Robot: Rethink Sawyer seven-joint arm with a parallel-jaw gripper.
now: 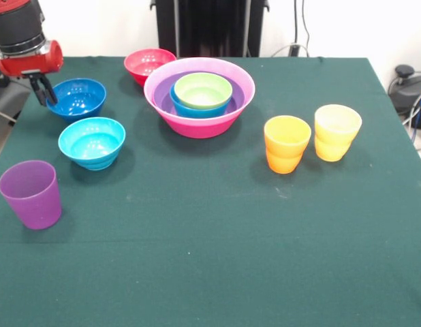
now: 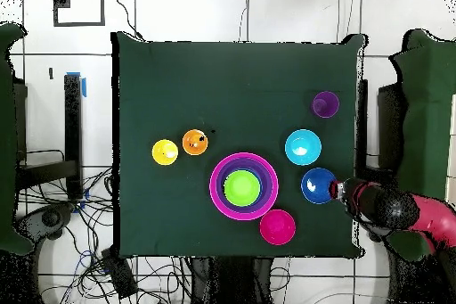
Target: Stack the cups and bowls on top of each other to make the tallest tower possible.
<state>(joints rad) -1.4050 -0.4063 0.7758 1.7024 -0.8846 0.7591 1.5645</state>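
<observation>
My gripper (image 1: 45, 95) hangs at the left rim of the dark blue bowl (image 1: 80, 99); whether it touches the rim I cannot tell. From overhead, the gripper (image 2: 338, 189) sits at the right edge of this bowl (image 2: 316, 185). The tower (image 1: 199, 102) is a hot-pink bowl holding a purple, a blue and a lime green bowl (image 1: 203, 89). A cyan bowl (image 1: 92, 142), a red-pink bowl (image 1: 148, 64), a purple cup (image 1: 31, 193), an orange cup (image 1: 287, 144) and a yellow cup (image 1: 336, 131) stand apart on the cloth.
The green-covered table (image 1: 210, 259) ends just left of the gripper. A black stand (image 1: 210, 27) rises behind the far edge. Cables and a dark device (image 1: 408, 88) lie off the right side. The overhead view shows the red arm (image 2: 410, 216) coming in from the right.
</observation>
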